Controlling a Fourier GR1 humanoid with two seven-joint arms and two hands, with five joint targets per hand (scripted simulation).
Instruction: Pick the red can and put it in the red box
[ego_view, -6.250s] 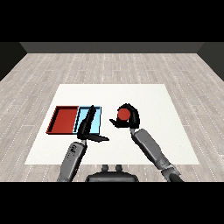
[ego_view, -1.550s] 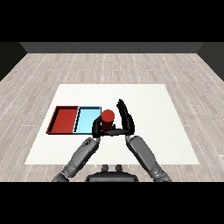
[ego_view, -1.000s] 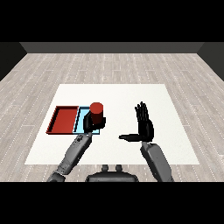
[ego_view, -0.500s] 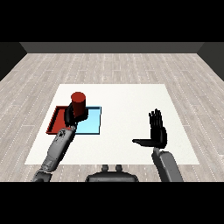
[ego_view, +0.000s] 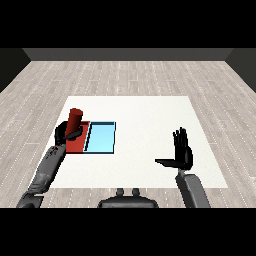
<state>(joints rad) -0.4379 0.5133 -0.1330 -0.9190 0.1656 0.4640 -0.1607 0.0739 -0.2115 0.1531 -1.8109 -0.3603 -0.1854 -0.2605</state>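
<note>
Holding the upright red cylindrical can (ego_view: 75, 120) with fingers curled round it, the black left hand (ego_view: 66, 132) hovers over the flat red tray (ego_view: 79, 144); only lowering and release remain. The black right hand (ego_view: 182, 152) hangs open, empty.

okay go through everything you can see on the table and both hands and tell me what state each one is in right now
red can: upright, held above the red tray, not set down.
left hand: fingers curled round the red can.
right hand: open, fingers straight, holding nothing, raised over the table.
red tray: flat on the table, partly hidden by the left hand.
light blue tray: flat beside the red tray, nothing in it.
</note>
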